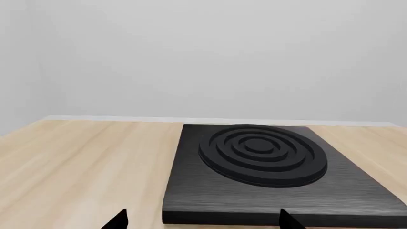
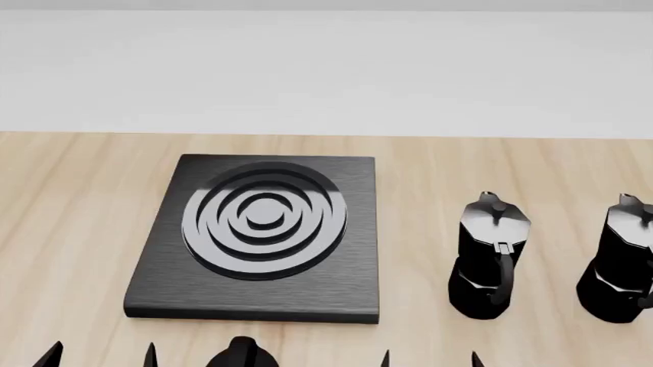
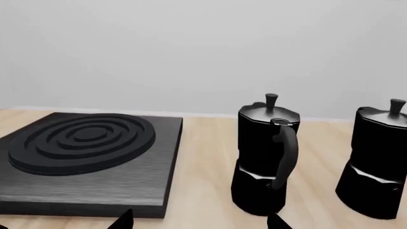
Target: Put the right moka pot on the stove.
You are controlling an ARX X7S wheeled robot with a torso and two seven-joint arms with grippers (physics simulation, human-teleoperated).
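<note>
Could well have gone wrong over the choice of pot. Faced two look-alike vessels on the pale wooden table (image 2: 61, 229), both upright and apart from each other. Needed the glossy black faceted right moka pot (image 2: 622, 264), standing at the far right edge of the head view, partly cut off there, and well apart from the flat square black stove (image 2: 164, 267) with its grey concentric rings. In the right wrist view, though, sat more nearly in line with the twin glossy black left moka pot (image 2: 490, 260), which stood between stove and target. Would have risked a grab on the wrong one from a straight reach forward. Might also have clipped that nearer pot and tipped it on any sideways swing past it, tall and narrow-waisted as it looked. Could have slipped on the slick facets too, if closed on off-centre, or caught the curved handle turned toward the camera.

As for the right claw (image 2: 430, 358): showed only its two dark tips at the bottom of the head view, spread wide, holding nothing and touching nothing. Same for the left claw (image 2: 99, 355): tips parted, empty, hanging short of the stove's near edge, beside the small black knob (image 2: 242, 353).
</note>
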